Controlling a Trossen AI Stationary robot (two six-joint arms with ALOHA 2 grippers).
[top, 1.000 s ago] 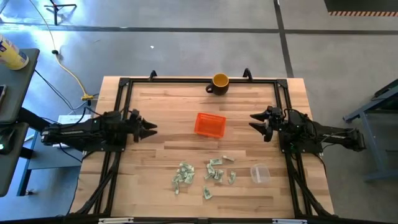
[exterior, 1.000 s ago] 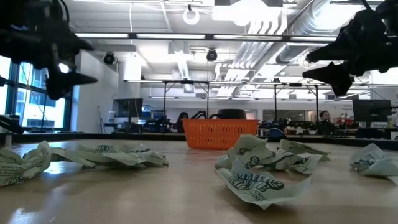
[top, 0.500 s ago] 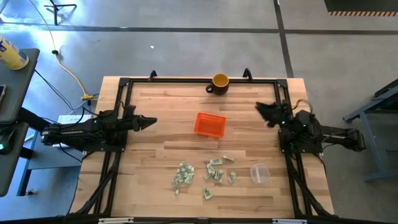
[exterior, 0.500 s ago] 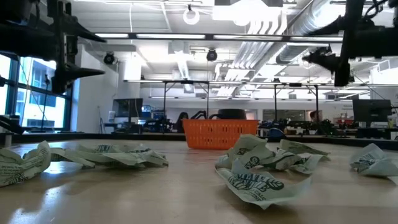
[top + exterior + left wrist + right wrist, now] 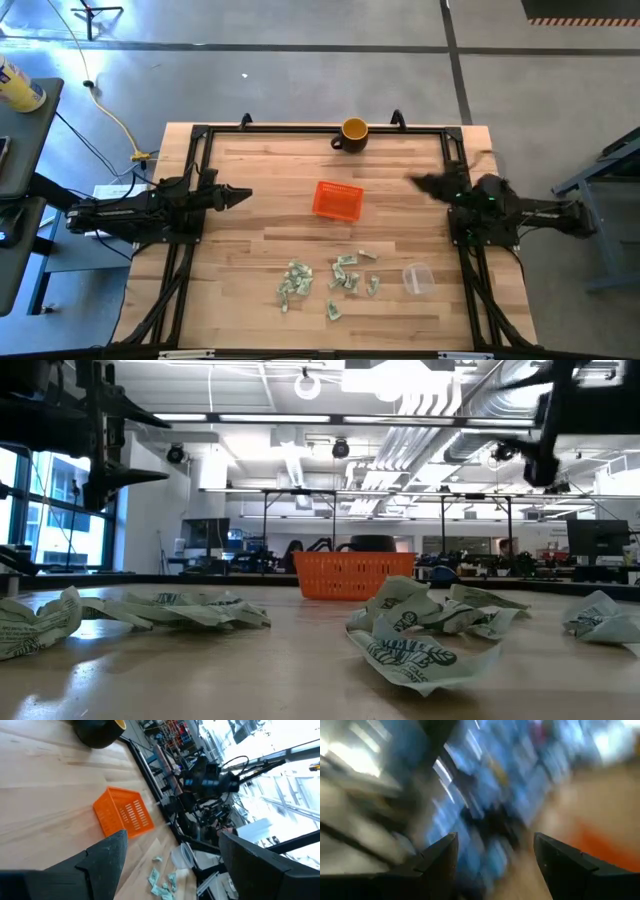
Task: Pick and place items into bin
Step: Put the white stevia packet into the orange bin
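2 claws hang empty and spread apart: the right claw (image 5: pixel 425 184) is judged nearer the items (image 5: pixel 345 277) (strewn near the bench front, below the bin (image 5: pixel 337 200)) than the left claw (image 5: pixel 238 195).

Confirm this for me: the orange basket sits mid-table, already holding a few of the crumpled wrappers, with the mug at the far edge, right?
Not quite. The high view shows the orange basket empty; the crumpled wrappers all lie on the table nearer the front edge. The rest holds: the basket is mid-table and the mug stands at the far edge.
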